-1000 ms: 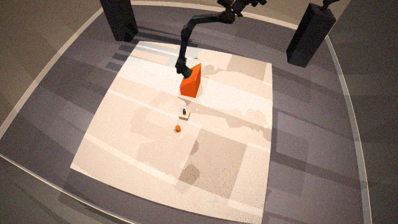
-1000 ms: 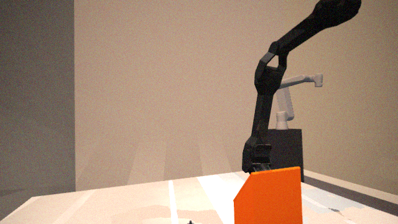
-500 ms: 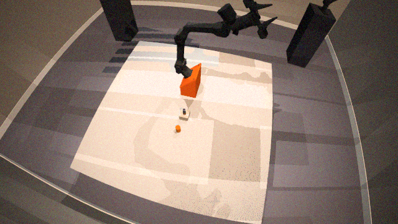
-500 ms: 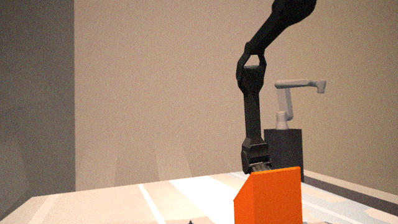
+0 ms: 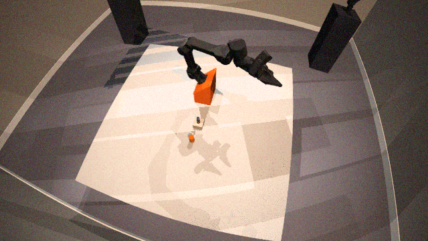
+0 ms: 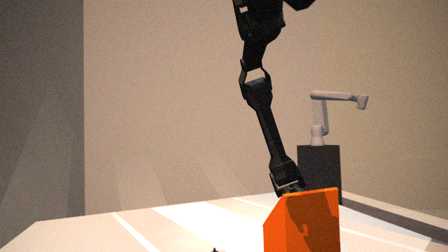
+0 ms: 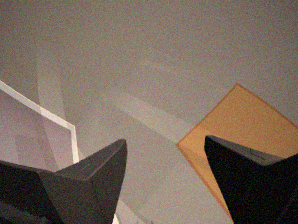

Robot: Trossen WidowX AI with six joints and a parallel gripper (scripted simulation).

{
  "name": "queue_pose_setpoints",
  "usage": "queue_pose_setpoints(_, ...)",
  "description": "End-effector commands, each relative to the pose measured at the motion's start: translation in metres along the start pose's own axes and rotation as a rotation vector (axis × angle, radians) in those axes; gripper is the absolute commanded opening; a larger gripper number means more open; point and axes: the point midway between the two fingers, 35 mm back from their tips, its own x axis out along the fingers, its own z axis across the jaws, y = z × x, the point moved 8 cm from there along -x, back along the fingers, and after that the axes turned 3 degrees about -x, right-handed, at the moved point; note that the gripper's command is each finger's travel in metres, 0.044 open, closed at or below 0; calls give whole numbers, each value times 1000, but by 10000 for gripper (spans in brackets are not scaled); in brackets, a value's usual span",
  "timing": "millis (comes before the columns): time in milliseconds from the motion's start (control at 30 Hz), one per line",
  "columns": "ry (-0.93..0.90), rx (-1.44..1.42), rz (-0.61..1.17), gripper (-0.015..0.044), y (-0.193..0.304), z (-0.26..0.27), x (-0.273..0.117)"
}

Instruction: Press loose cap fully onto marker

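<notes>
In the top view the cap (image 5: 191, 138) stands on the table (image 5: 134, 161), far down and left of the jaws, with nothing touching it. Just up and right of the cap, near but apart from it, sits the holder (image 5: 198, 124) with the marker (image 5: 198, 119) upright in it, also well clear of the jaws. Above the holder stands an orange block (image 5: 205, 88), at the arm's base, between the holder and the arm (image 5: 214, 50). The arm bends over from there to the right, and the gripper (image 5: 272, 80) hangs high over the table's right part, well away from cap and marker, pointing right and downward. Its jaws stand partly open with nothing between them; in the wrist view the two dark fingers frame only blurred background and a tan patch to the right. In the exterior view the gripper is out of frame, and only the arm's lower links rise behind the orange block.
</notes>
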Motion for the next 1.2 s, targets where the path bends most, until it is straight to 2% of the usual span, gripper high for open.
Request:
queue_pose_setpoints(0,-83,222,194,258,60,6,1)
queue_pose_setpoints(233,-150,597,545,258,158,19,-16)
queue_pose_setpoints(467,-129,952,932,258,247,40,-56)
queue_pose_setpoints(700,-18,1244,1361,258,321,66,-114)
queue_pose_setpoints(933,181,1429,1791,258,375,91,-183)
queue_pose_setpoints(1000,223,1447,1864,258,383,95,-196)
queue_pose_setpoints(1167,229,1450,1872,258,386,94,-193)
